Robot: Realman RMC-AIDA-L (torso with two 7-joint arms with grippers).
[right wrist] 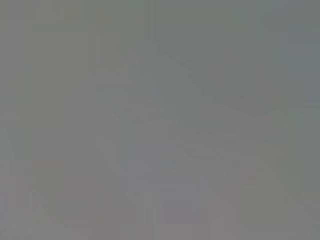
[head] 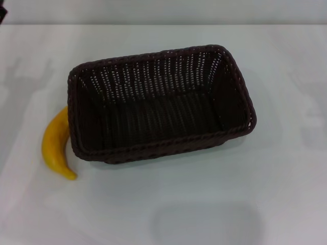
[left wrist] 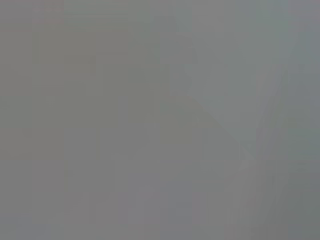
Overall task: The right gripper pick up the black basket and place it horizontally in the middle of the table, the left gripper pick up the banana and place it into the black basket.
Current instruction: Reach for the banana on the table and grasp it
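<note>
Robot body, head view: only a small black part [head: 2,13] at the upper left edge of the frame.
Wrist views: plain grey blur, no body part discernible.

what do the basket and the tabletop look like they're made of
The black basket: woven wicker or plastic rattan, very dark and matte, with a braided rim and small gaps in its sides. The table: smooth white matte surface, probably laminate; no grain shows.

Only blank, featureless grey haze
</note>
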